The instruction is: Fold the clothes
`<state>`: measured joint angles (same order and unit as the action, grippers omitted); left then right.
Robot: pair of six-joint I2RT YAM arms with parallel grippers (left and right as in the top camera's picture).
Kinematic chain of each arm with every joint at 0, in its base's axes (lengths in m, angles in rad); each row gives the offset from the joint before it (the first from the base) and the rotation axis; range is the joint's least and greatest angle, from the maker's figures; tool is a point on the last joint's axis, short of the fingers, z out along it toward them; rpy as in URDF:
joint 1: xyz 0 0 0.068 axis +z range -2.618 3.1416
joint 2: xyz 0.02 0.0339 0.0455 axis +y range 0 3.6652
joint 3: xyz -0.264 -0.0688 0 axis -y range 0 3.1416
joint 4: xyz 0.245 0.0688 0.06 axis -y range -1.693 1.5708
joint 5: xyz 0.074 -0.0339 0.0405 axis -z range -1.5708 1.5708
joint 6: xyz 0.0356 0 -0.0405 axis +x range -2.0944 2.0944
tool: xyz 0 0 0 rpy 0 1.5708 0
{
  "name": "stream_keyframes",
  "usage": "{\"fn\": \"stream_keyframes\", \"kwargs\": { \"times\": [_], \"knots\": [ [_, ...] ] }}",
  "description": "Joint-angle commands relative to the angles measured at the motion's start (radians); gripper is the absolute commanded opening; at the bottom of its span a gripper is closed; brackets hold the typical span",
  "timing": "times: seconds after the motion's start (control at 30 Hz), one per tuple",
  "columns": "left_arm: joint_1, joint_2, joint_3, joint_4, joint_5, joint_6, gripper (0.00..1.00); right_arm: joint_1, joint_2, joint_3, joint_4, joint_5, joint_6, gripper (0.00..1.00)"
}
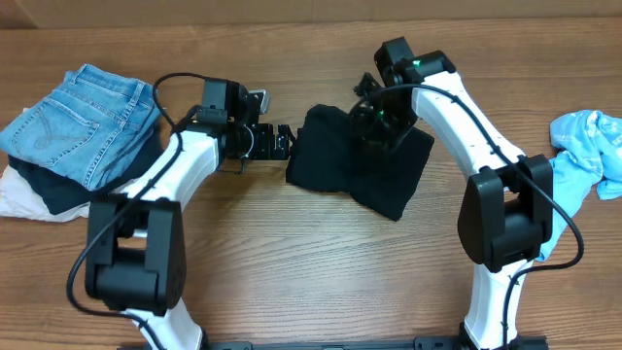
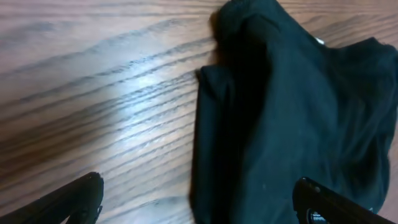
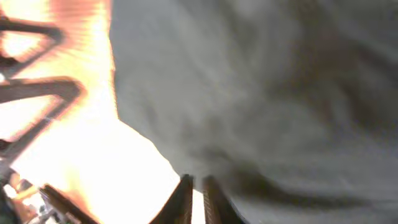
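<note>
The black T-shirt (image 1: 326, 160) lies bunched and partly folded on the wooden table, in the middle. My left gripper (image 1: 282, 144) is open at the shirt's left edge. In the left wrist view its fingers (image 2: 199, 183) straddle that edge of the shirt (image 2: 298, 112), and a small white tag (image 2: 320, 42) shows near the top. My right gripper (image 1: 374, 122) is over the shirt's upper middle. In the right wrist view its fingers (image 3: 198, 179) are nearly together at the edge of the fabric (image 3: 280, 93), which looks washed-out grey, with only bright table showing in the thin gap.
Blue jeans (image 1: 83, 117) lie folded at the far left on a dark garment (image 1: 58, 190) and a white cloth (image 1: 24, 199). A light blue cloth (image 1: 588, 146) lies at the right edge.
</note>
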<state>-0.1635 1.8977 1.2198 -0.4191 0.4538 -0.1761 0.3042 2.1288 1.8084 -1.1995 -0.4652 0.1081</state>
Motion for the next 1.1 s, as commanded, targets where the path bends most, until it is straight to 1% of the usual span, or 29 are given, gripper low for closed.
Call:
{"fn": "stream_keyframes", "kwargs": {
  "times": [0.0,0.03,0.1,0.17,0.2,0.23,0.3,0.47,0.6,0.63,0.7,0.77,0.83,0.9,0.97,1.0,1.03,1.07],
  "knots": [
    [-0.002,0.088,0.005,0.049,0.121,-0.091,1.0,0.018,-0.026,-0.098,0.169,-0.069,0.115,0.04],
    [-0.002,0.095,0.005,0.058,0.138,-0.094,1.0,0.024,-0.026,-0.151,0.261,-0.069,0.159,0.04],
    [-0.008,0.103,0.005,0.061,0.146,-0.094,1.0,0.029,-0.026,-0.238,0.412,-0.092,0.205,0.04],
    [-0.014,0.103,0.005,0.057,0.145,-0.093,1.0,0.029,-0.026,-0.289,0.482,-0.074,0.253,0.04],
    [-0.022,0.103,0.005,0.058,0.145,-0.093,1.0,0.027,-0.026,-0.315,0.498,-0.029,0.302,0.04],
    [-0.034,0.103,0.005,0.058,0.139,-0.093,1.0,0.019,-0.025,-0.339,0.472,0.097,0.363,0.04],
    [-0.047,0.103,0.005,0.058,0.13,-0.092,1.0,0.014,-0.025,-0.354,0.459,0.151,0.362,0.04],
    [-0.086,0.112,0.005,0.057,0.077,-0.093,1.0,0.013,-0.025,-0.372,0.453,0.133,0.352,0.04],
    [-0.146,0.179,0.005,0.071,0.052,-0.107,0.99,0.013,-0.025,-0.381,0.455,0.101,0.352,0.04],
    [-0.154,0.198,0.005,0.082,0.056,-0.131,0.99,0.013,-0.025,-0.382,0.454,0.101,0.352,0.04],
    [-0.163,0.254,0.005,0.149,0.143,-0.185,0.97,0.013,-0.025,-0.382,0.449,0.101,0.352,0.04],
    [-0.164,0.279,0.005,0.179,0.181,-0.219,0.95,0.013,-0.025,-0.382,0.449,0.101,0.352,0.04],
    [-0.165,0.299,0.005,0.198,0.202,-0.244,0.91,0.013,-0.025,-0.382,0.448,0.102,0.352,0.04],
    [-0.168,0.3,0.005,0.202,0.201,-0.244,0.84,0.013,-0.025,-0.382,0.447,0.102,0.352,0.04],
    [-0.175,0.3,0.005,0.213,0.201,-0.244,0.73,0.013,-0.025,-0.382,0.447,0.102,0.352,0.04],
    [-0.18,0.3,0.005,0.217,0.201,-0.244,0.63,0.013,-0.025,-0.382,0.446,0.102,0.352,0.04],
    [-0.184,0.3,0.005,0.219,0.201,-0.243,0.56,0.013,-0.025,-0.382,0.444,0.102,0.352,0.04],
    [-0.189,0.3,0.005,0.219,0.201,-0.243,0.54,0.013,-0.025,-0.382,0.441,0.102,0.352,0.04]
  ]
}}
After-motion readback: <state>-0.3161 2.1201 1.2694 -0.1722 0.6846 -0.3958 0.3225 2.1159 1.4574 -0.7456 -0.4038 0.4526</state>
